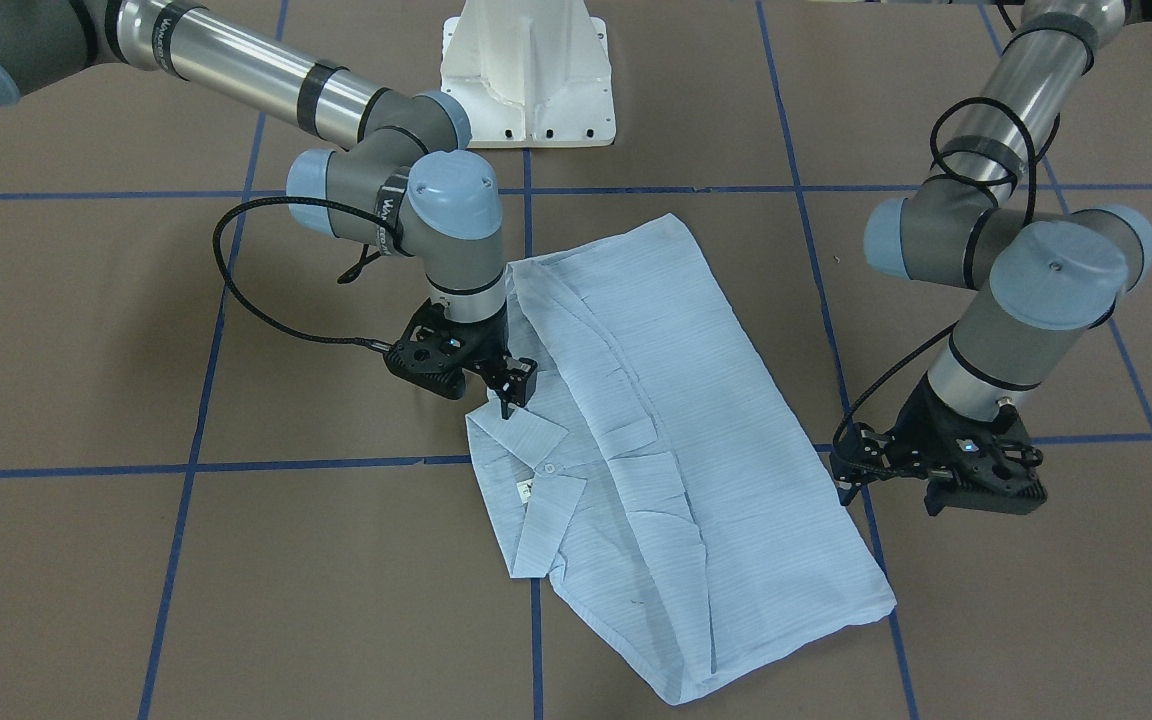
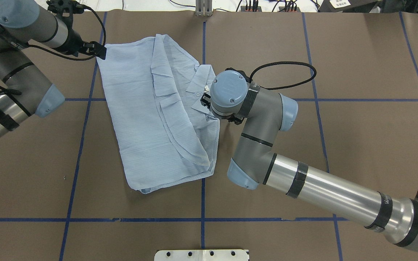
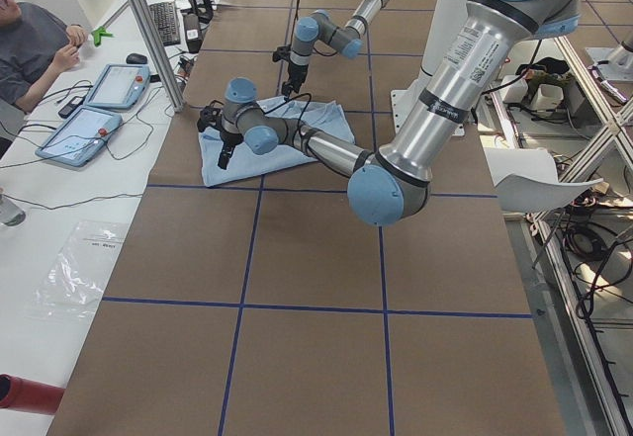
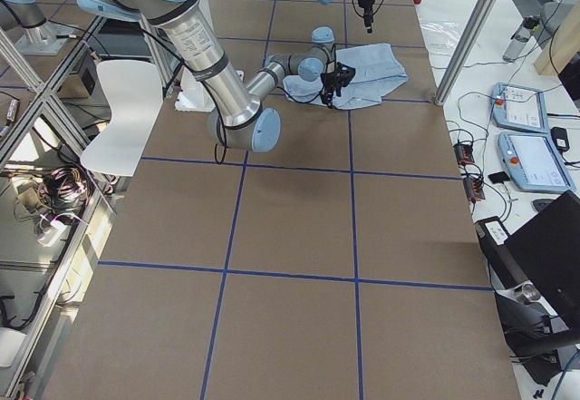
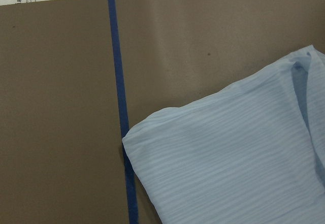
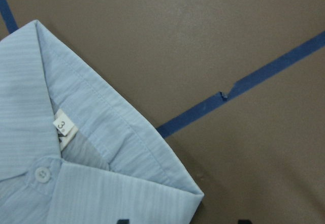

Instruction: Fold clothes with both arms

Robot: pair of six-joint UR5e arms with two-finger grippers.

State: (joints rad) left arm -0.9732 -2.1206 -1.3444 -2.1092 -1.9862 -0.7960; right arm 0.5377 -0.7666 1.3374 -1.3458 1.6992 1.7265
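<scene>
Shirt (image 1: 696, 440) on table (image 1: 986, 620); right tool (image 1: 511, 392) spread at collar (image 1: 526, 432) edge, left tool (image 1: 888, 497) spread beside corner (image 5: 133, 132).

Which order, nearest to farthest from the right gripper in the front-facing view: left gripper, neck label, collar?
1. Collar: directly under the right gripper, at the shirt's edge on the view's left.
2. Neck label: just past the collar, toward the view's bottom.
3. Left gripper: across the whole shirt, off its edge on the view's right.
</scene>
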